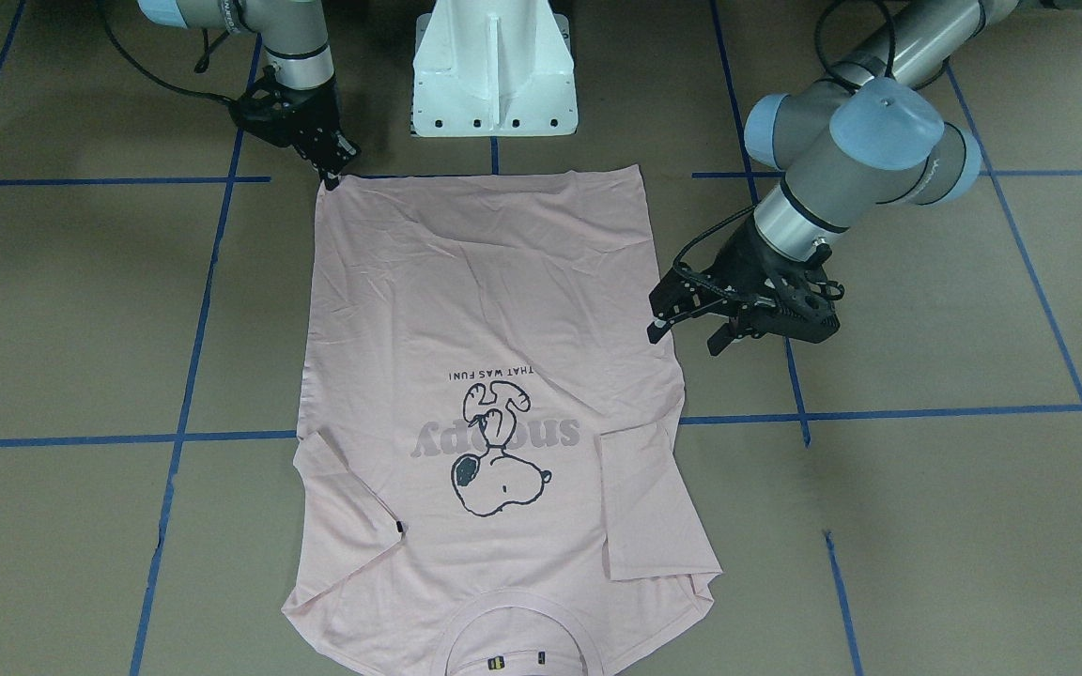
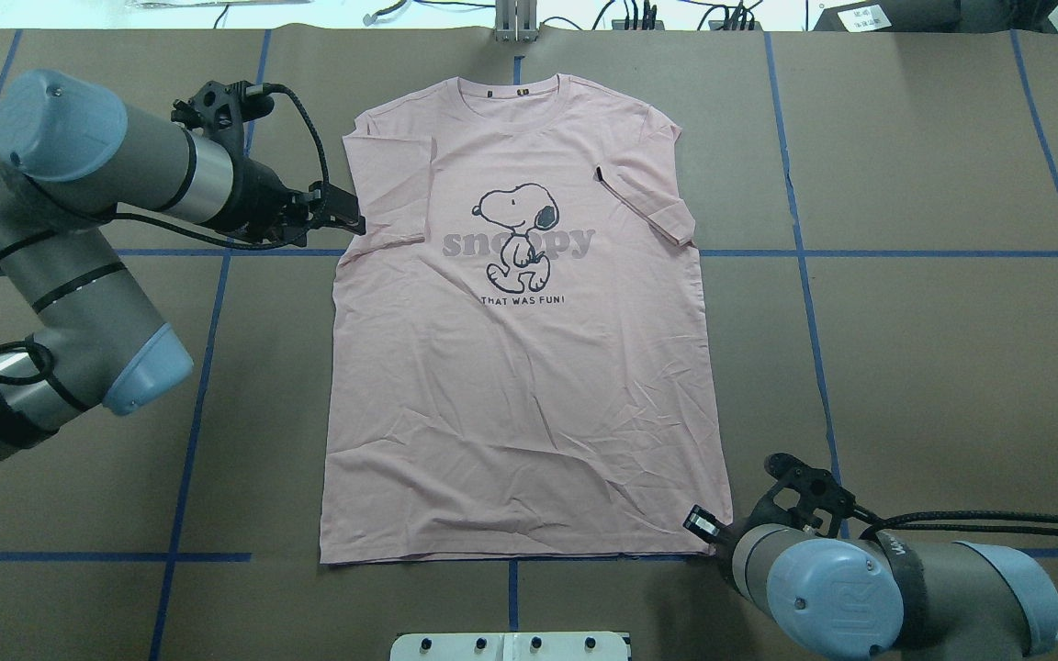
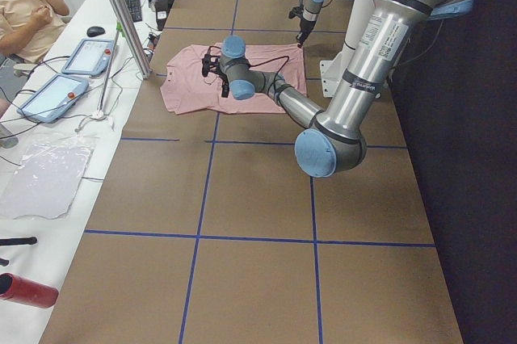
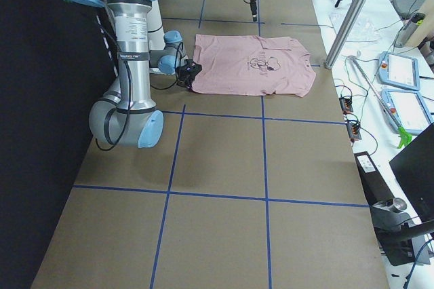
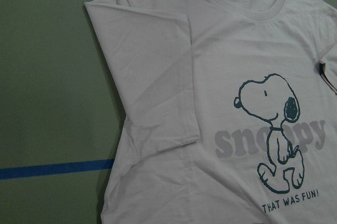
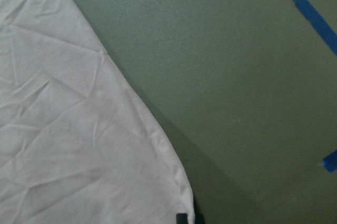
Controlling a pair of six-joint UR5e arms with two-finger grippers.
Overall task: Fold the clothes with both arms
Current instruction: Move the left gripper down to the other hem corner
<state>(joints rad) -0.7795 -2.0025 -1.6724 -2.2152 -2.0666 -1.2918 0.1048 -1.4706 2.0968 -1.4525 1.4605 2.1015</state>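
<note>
Overhead, you see the T-shirt [image 2: 520, 386] flat, print up, mid-bench [image 2: 915, 367]; left hand [image 1: 688, 336], fingers wide, beside its 10 o'clock sleeve; right hand [image 1: 332, 178] at its 5 o'clock hem corner, fingers closed on the cloth.

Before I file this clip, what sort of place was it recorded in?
Most likely a robotics lab: a brown-covered table gridded with blue tape, a left arm and right arm mounted at it, and a side bench with touchscreen pendants where a person sits.

The pale pink T-shirt [image 2: 529, 413] bears the grey lettering [image 5: 231, 145] "snoopy" across its cartoon [image 5: 266, 98], with the dark caption [image 5: 290, 206] "THAT WAS FUN!" beneath.
</note>
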